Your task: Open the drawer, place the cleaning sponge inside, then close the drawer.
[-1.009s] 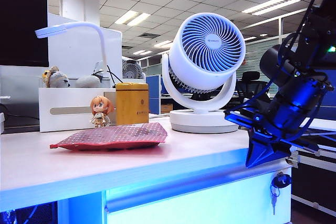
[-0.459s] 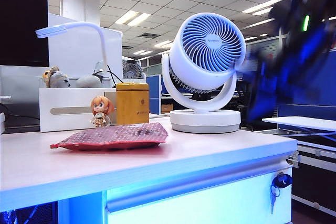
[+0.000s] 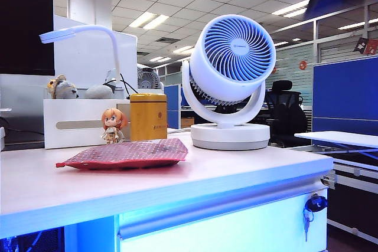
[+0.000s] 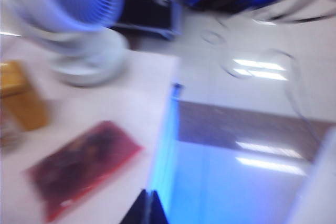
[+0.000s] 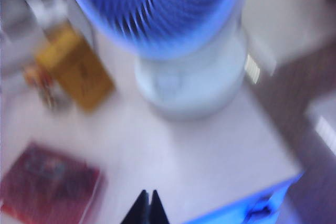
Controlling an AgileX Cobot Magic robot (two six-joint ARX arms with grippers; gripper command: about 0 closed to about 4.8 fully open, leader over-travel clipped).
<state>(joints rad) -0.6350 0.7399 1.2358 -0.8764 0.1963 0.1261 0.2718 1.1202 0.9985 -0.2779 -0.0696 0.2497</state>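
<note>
Both pincers, left and right, are closed and empty above the desk. Drawer sits shut below; the sponge is nowhere visible, so blurred views risk a wrong grab.

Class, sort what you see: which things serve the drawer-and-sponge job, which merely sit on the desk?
Job: drawer, shut; left end effector and right end effector, both closed above the desk. No sponge visible.
Idle: fan, red pouch, figurine, yellow tin, lamp.

My right arm, low by the drawer a second ago, is now lifted nearly out of the exterior view. Its right gripper, fingers pressed together, now looks down on the fan.
</note>
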